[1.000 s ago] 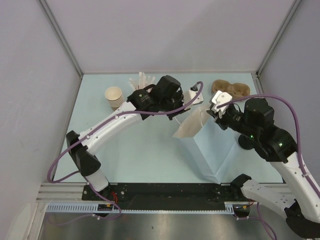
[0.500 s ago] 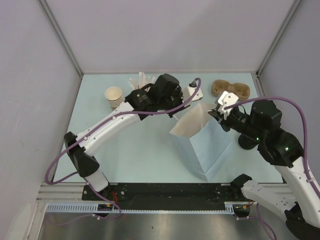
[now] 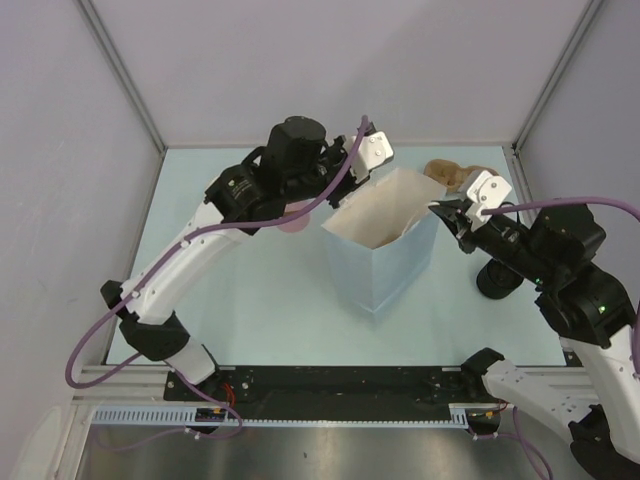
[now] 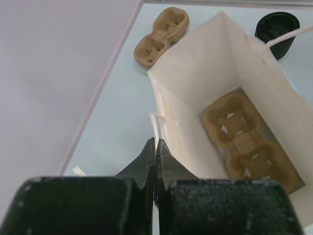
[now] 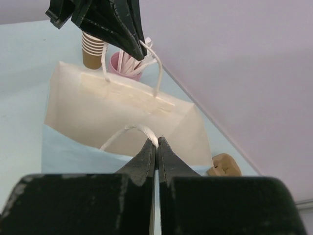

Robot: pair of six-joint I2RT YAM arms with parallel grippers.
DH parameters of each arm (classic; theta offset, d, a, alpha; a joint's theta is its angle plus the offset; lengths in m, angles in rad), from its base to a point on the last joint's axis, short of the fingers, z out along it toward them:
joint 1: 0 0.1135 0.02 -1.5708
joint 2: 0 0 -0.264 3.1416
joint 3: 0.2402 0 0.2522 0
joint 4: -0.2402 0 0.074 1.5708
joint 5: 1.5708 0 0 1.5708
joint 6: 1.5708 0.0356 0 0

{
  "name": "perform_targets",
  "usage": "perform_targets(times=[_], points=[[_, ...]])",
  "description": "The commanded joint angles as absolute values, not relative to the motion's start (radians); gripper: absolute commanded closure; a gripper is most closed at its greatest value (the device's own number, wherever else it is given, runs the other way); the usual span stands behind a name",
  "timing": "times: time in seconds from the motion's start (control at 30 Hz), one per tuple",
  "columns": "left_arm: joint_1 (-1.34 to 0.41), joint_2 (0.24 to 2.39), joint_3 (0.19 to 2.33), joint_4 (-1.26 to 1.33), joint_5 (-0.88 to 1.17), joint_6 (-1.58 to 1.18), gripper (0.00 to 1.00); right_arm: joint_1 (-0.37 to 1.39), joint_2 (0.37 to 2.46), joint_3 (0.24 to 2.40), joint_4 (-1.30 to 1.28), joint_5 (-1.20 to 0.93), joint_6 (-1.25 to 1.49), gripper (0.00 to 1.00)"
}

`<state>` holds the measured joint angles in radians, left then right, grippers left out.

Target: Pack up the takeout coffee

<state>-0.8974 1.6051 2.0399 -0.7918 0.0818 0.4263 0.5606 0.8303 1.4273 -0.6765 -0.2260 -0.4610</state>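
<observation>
**Paper bag held open by both arms, black lids outside it**

Nearest, at the right, a stack of black lids stands on the table (image 3: 250, 300) outside the paper bag (image 3: 380, 268). It shows past the right arm. The bag stands upright at centre with its mouth spread wide. The right gripper (image 5: 156, 143), fingers pressed together, pinches the white right handle (image 5: 128, 131). The left gripper (image 4: 155, 145), likewise closed, pinches the left handle (image 4: 155, 126) at the opposite rim. A pulp cup carrier (image 4: 249, 142) lies flat on the bag's floor. Beyond the bag are a pink cup (image 5: 116, 66) of straws, a stack of tan cups (image 5: 92, 51) and, at the far right, a second carrier (image 4: 161, 34). One second earlier the bag leaned over with a narrow mouth, closer to the right arm. Since then the grippers have drawn apart, the left one moving up, and the bag has shifted left and stood up. In the top view the left arm now covers the tan cups.
</observation>
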Motion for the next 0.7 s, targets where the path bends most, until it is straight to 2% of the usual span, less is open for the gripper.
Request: perform_targets(times=[0.0, 0.07, 0.2, 0.33, 0.5, 0.67], points=[[-0.897, 1.583, 1.979, -0.79, 0.083, 0.407, 1.0, 0.557, 0.828, 1.437, -0.608, -0.216, -0.423, 1.0], [-0.893, 1.58, 1.965, -0.785, 0.081, 0.403, 1.0, 0.555, 0.842, 1.434, -0.61, -0.219, -0.428, 1.0], [-0.855, 1.568, 1.777, -0.735, 0.067, 0.41, 1.0, 0.555, 0.888, 1.335, -0.675, -0.232, -0.471, 1.0], [-0.841, 1.562, 1.681, -0.703, 0.061, 0.416, 1.0, 0.551, 0.873, 1.217, -0.681, -0.235, -0.495, 1.0], [-0.841, 1.559, 1.834, -0.748, 0.08, 0.413, 1.0, 0.551, 0.796, 1.238, -0.595, -0.229, -0.489, 1.0], [-0.839, 1.569, 2.002, -0.796, 0.067, 0.417, 1.0, 0.552, 0.813, 1.369, -0.607, -0.196, -0.483, 1.0]])
